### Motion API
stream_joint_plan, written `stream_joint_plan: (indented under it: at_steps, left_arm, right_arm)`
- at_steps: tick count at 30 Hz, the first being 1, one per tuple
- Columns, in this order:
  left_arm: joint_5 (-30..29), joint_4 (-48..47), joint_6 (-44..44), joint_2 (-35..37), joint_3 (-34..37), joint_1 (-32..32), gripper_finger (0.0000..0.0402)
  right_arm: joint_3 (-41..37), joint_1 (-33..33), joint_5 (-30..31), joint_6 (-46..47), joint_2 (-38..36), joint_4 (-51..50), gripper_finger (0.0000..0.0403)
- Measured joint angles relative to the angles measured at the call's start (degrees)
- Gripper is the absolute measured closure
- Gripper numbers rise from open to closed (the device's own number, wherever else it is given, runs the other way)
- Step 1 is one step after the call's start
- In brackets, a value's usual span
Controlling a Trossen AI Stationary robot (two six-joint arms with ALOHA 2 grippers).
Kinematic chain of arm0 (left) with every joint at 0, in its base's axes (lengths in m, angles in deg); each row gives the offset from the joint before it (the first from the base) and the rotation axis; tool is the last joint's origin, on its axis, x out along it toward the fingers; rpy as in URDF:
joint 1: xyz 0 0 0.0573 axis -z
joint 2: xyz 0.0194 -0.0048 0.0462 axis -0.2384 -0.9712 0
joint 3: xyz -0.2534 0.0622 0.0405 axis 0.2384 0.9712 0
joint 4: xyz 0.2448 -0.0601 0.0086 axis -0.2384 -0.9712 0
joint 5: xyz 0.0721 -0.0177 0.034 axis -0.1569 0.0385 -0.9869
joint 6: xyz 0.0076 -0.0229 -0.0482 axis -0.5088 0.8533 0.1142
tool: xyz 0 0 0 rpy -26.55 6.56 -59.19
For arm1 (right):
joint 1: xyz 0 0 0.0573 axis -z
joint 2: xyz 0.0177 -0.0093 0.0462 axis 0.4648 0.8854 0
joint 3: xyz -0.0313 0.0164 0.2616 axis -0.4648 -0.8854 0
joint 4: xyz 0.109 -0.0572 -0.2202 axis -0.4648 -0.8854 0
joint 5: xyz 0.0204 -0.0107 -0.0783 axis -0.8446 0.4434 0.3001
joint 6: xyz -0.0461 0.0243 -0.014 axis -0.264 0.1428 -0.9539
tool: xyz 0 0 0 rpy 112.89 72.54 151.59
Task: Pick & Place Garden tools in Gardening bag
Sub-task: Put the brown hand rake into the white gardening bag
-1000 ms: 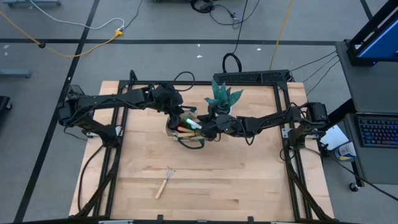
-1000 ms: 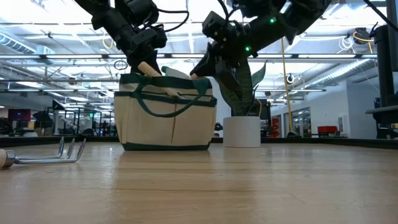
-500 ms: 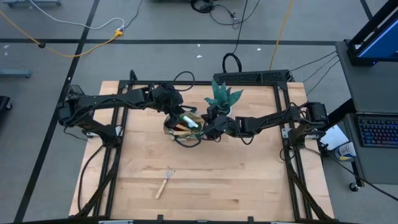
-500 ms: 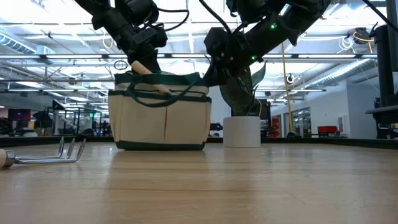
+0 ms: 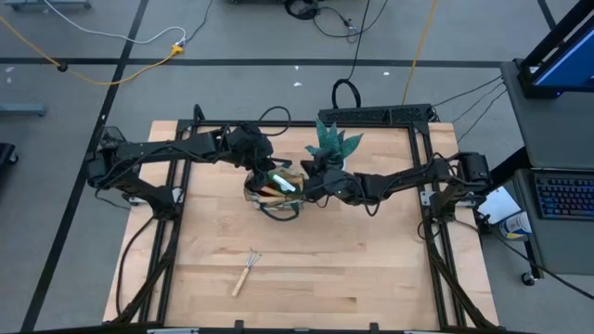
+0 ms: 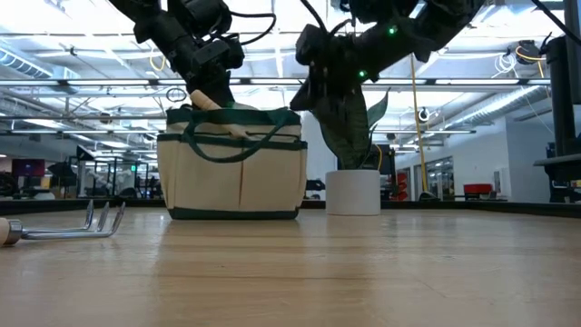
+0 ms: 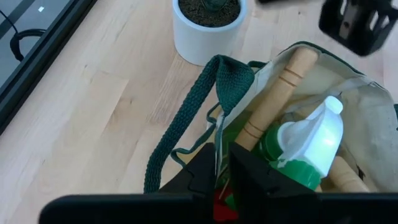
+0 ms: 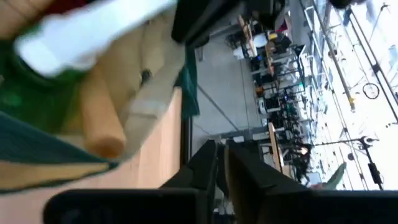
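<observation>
The bench point(image 5: 353, 250) carries the bag point(image 6: 231, 163) near its middle. The plant pot point(image 6: 352, 193) stands just beside the bag. The left pincer point(image 7: 222, 163) is nipped on the bag's rim; the right pincer point(image 8: 221, 163), nearly closed, hangs empty at its far edge. A bottle point(image 7: 305, 146) and wooden handles point(image 7: 277, 99) poke from the bag; a rake point(image 5: 244, 271) lies well apart from it.
</observation>
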Motion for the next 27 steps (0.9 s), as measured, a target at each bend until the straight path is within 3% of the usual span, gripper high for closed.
stream_joint_plan:
  at_steps: [6, 11, 15, 22, 27]
  left_arm:
    - [0.3, 0.1, -1.5, 2.1, 0.0, 0.0, 0.0355]
    - [5.3, -0.1, -3.1, 5.0, 0.0, 0.0, 0.0355]
    - [6.1, -2.3, -1.8, 6.6, 0.0, 0.0, 0.0355]
    - [6.6, -10.0, 0.5, 11.9, 0.0, 4.1, 0.0355]
    - [5.1, -13.8, 7.5, 14.3, 0.1, 11.5, 0.0355]
  right_arm:
    - [0.0, -1.3, -0.1, 2.4, -0.1, 0.9, 0.0319]
    - [0.0, -2.3, -0.2, 6.0, 0.0, 1.1, 0.0266]
    - [0.0, -3.3, -0.4, 11.3, 0.0, 1.1, 0.0235]
    - [0.0, -7.1, -8.4, 21.8, 0.0, 1.1, 0.0218]
    - [0.0, -9.6, -12.3, 26.3, 0.0, 0.7, 0.0226]
